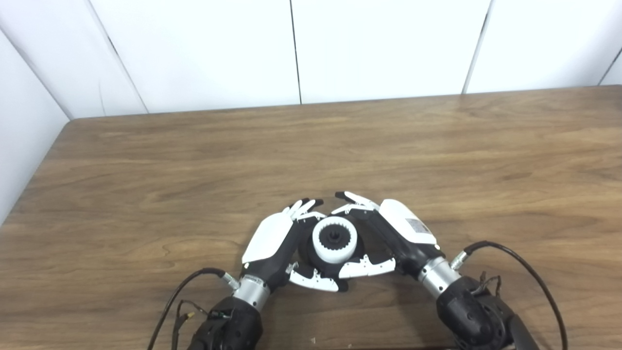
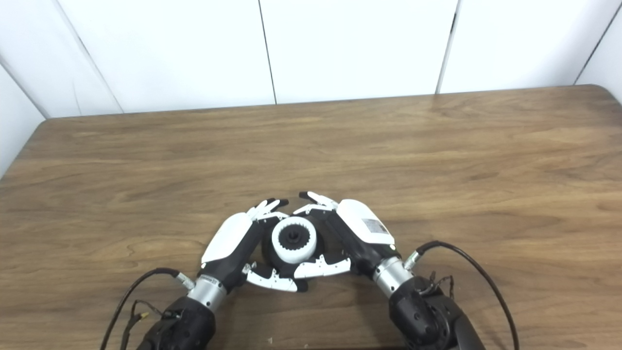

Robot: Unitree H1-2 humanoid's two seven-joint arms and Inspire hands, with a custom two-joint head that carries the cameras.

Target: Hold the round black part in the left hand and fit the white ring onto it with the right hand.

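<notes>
Left eye view: low centre of the frame, the white ring (image 1: 334, 239) sits on the black part (image 1: 307, 253), with the left hand (image 1: 274, 239) and right hand (image 1: 399, 228) cupped around them, fingers curled close on both sides.

Right eye view: same cluster, lower centre-left on the table (image 2: 437, 160); whether the right hand's fingers actually grip the ring cannot be told.

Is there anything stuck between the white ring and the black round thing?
Nothing visible. The white ring already sits on the round black part, with the left hand and right hand cupped around them.
</notes>
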